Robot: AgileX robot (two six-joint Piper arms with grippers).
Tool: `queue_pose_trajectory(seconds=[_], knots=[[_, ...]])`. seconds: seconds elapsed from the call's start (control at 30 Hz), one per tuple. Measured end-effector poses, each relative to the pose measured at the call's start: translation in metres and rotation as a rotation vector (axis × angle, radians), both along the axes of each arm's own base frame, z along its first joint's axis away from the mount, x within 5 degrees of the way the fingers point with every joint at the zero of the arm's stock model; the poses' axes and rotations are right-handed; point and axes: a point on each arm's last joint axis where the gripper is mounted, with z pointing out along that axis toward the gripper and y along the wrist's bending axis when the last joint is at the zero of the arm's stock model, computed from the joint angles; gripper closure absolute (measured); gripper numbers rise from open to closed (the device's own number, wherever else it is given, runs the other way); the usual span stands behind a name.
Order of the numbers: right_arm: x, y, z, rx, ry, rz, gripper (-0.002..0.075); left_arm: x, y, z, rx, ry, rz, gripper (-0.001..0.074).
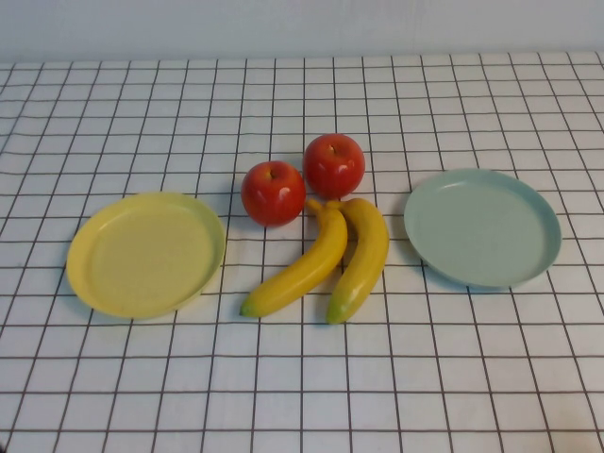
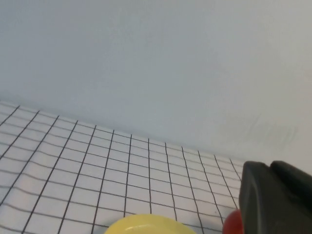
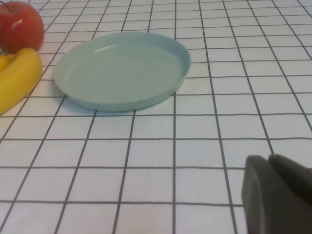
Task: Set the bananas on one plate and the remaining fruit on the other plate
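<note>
- Nothing sorted yet: both bananas (image 1: 321,260) lie touching at centre of the high view, stems by the two apples (image 1: 302,179) just above them.
- Yellow plate (image 1: 146,253) at left, blue-green plate (image 1: 483,226) at right, both bare on the checked tabletop (image 1: 302,387).
- Left claw (image 2: 273,200): only a dark edge shows, lower right of its wrist view, holding nothing seen; fully closed.
- Right claw (image 3: 278,195): same, lower right of its view, near side of blue-green plate; fully closed.
- Best start, I'd say: right arm takes the right-hand banana mid-body, across its width, lifts clear w/o nudging its twin.
</note>
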Motion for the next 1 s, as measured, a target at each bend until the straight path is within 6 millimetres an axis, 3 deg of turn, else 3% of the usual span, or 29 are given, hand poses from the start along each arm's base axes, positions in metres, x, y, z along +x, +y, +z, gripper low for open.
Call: queue_pose_trajectory(seconds=[0.07, 0.17, 0.4, 0.67, 0.87, 1.0], knots=[[0.0, 0.0, 0.0, 0.0, 0.0, 0.0, 0.0741, 0.015, -0.008, 0.02, 0.076, 0.036, -0.044, 0.0737], [0.0, 0.0, 0.0, 0.0, 0.0, 0.0, 0.0741, 0.041, -0.024, 0.03, 0.172, 0.132, -0.111, 0.0737], [0.0, 0.0, 0.0, 0.0, 0.0, 0.0, 0.0741, 0.089, -0.07, 0.005, 0.305, 0.346, -0.252, 0.0737], [0.0, 0.0, 0.0, 0.0, 0.0, 0.0, 0.0741, 0.111, -0.094, -0.012, 0.279, 0.392, -0.348, 0.0737], [0.0, 0.0, 0.0, 0.0, 0.0, 0.0, 0.0741, 0.119, -0.11, -0.024, 0.398, 0.447, -0.493, 0.0733], [0.0, 0.0, 0.0, 0.0, 0.0, 0.0, 0.0741, 0.126, -0.12, -0.03, 0.464, 0.451, -0.57, 0.0633]])
